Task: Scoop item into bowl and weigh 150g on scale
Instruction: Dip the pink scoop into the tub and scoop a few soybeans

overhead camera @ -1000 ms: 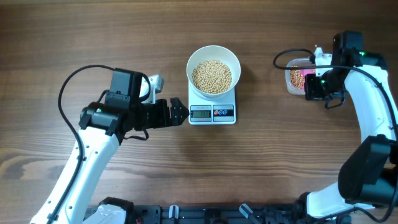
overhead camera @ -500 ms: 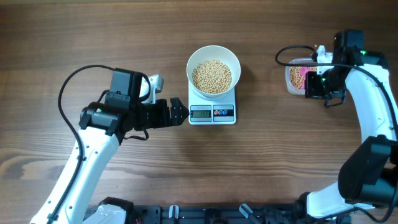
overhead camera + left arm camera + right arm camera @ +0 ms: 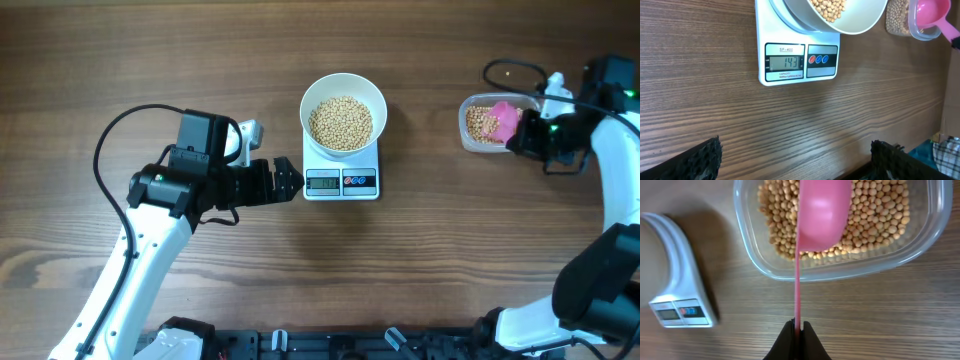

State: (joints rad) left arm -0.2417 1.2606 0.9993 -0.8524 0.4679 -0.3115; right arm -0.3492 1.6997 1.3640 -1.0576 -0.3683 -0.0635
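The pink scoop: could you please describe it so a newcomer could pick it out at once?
On the wooden table, look right of the central scale to the clear tub of beans. The scoop lies over those beans, its thin handle pinched by the right end effector; it is the only pink thing there.

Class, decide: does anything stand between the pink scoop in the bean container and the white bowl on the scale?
Nothing visible does: only bare table lies between the pink scoop and the white bowl, which sits on the scale.
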